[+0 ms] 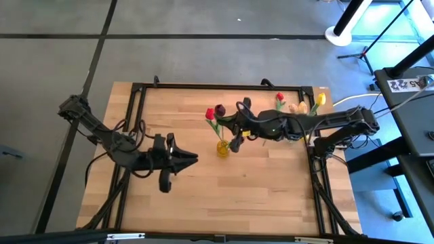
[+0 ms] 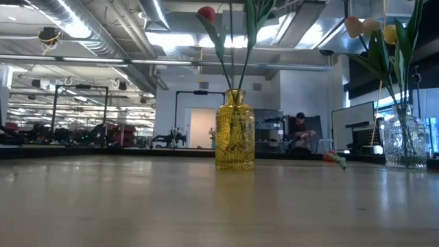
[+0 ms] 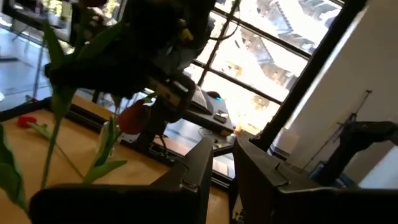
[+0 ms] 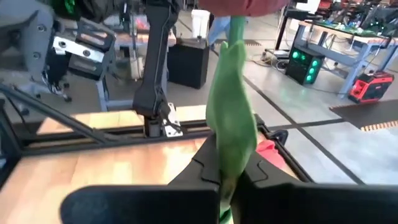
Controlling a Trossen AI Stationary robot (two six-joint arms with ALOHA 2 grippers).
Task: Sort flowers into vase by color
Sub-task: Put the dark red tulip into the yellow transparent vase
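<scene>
A yellow glass vase (image 1: 222, 148) (image 2: 234, 130) stands mid-table with a red tulip (image 1: 210, 113) (image 2: 206, 12) and other green stems in its neck. My right gripper (image 1: 237, 137) (image 4: 229, 186) hovers over it, shut on a dark maroon tulip (image 1: 220, 110) (image 4: 239, 5). A clear vase (image 2: 405, 140) at the right holds cream and yellow tulips (image 1: 308, 104) (image 2: 374, 27). Another red tulip (image 1: 279, 98) (image 2: 334, 158) lies flat on the table. My left gripper (image 1: 188, 159) (image 3: 224, 180) waits left of the yellow vase, shut and holding nothing. My right gripper pinches the maroon tulip between its two fingers at the green stem and leaf (image 4: 231, 134), well below the head. The fingers lie across the stem. The tulip stands about upright over the yellow vase; whether its lower end is inside the neck, I cannot tell.
A black metal frame (image 1: 224, 86) borders the wooden table's far edge and sides. Bare wood (image 1: 224, 196) lies along the near side. Beyond the table the low view shows a room with a seated person (image 2: 302, 134) far off.
</scene>
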